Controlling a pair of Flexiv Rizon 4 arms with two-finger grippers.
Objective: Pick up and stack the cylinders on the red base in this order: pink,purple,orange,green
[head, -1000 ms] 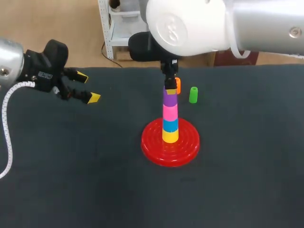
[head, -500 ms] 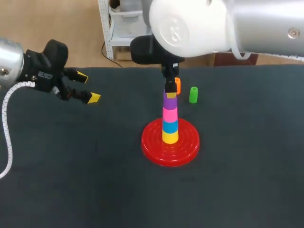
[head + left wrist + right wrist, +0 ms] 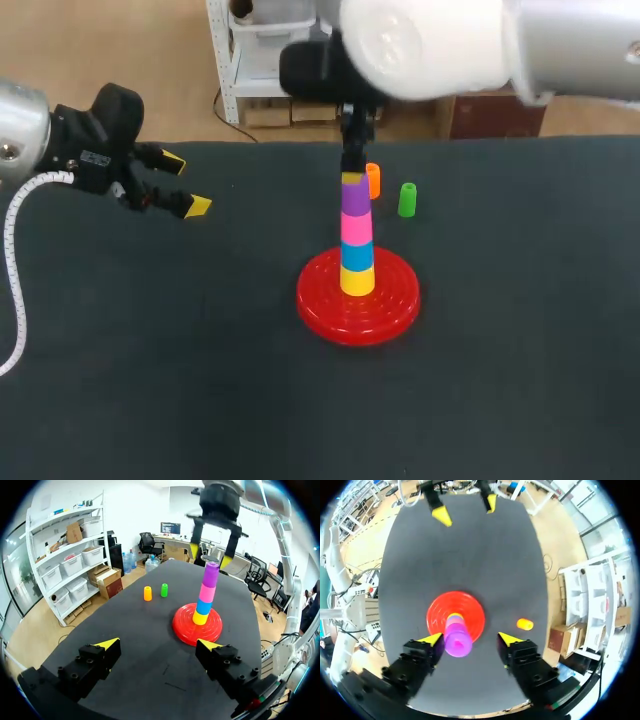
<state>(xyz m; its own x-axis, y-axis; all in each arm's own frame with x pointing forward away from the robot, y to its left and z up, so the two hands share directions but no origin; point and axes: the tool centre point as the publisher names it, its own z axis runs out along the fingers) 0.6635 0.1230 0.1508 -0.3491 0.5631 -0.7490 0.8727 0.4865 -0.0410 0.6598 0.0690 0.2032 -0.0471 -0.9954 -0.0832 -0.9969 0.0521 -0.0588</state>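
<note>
Head view of a dark counter (image 3: 140, 380) with a red base (image 3: 390, 305) near its middle. On the base stands an upright tower: a yellow cylinder (image 3: 357, 283) at the bottom, then a blue cylinder (image 3: 357, 256), a pink cylinder (image 3: 356, 228) and a purple cylinder (image 3: 355, 198) on top. The right jaws hang above the base, parted, one yellow tip on either side of the tower's top, gripping nothing. An orange cylinder (image 3: 373, 180) and a green cylinder (image 3: 407, 199) stand upright side by side just beyond the base. The left jaws hover well left of the base, spread wide, holding nothing.
</note>
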